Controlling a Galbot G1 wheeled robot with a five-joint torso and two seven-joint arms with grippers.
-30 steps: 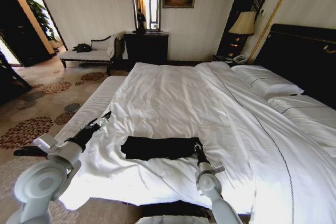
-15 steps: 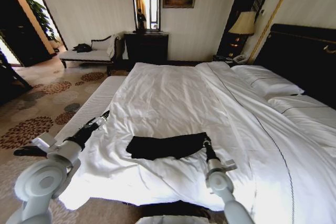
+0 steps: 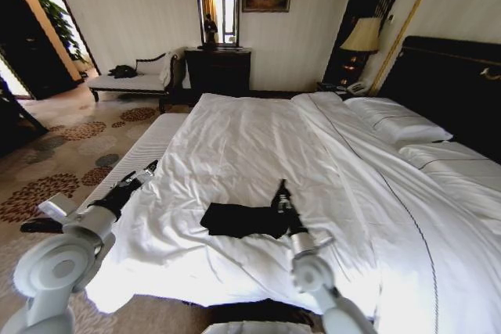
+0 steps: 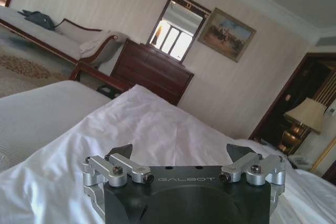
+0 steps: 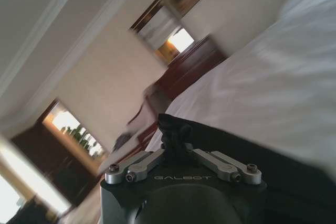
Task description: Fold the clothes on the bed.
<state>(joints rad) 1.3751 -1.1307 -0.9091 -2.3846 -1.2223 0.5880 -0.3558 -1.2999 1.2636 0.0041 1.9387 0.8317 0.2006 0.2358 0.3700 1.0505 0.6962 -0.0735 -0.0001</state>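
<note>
One black T-shirt [image 3: 241,219] on the bed [image 3: 250,138], lying as a narrow folded band across the near middle of the white duvet. Right gripper [image 3: 280,197] is at the shirt's right end, jaws together, clamped on a pinch of the black fabric [image 5: 176,132], which is lifted off the bedding. Looks like it's carrying that end over toward the left to double the band.

Left gripper [image 3: 143,172] hangs over the left edge of the bed, well apart from the shirt, jaws apart [image 4: 181,153] and holding nothing. Probably parked there to stay out of the fold's path.

Count: one shirt, two grippers, one at work. Two pillows [image 3: 399,127] at the far right by the headboard, untouched.
</note>
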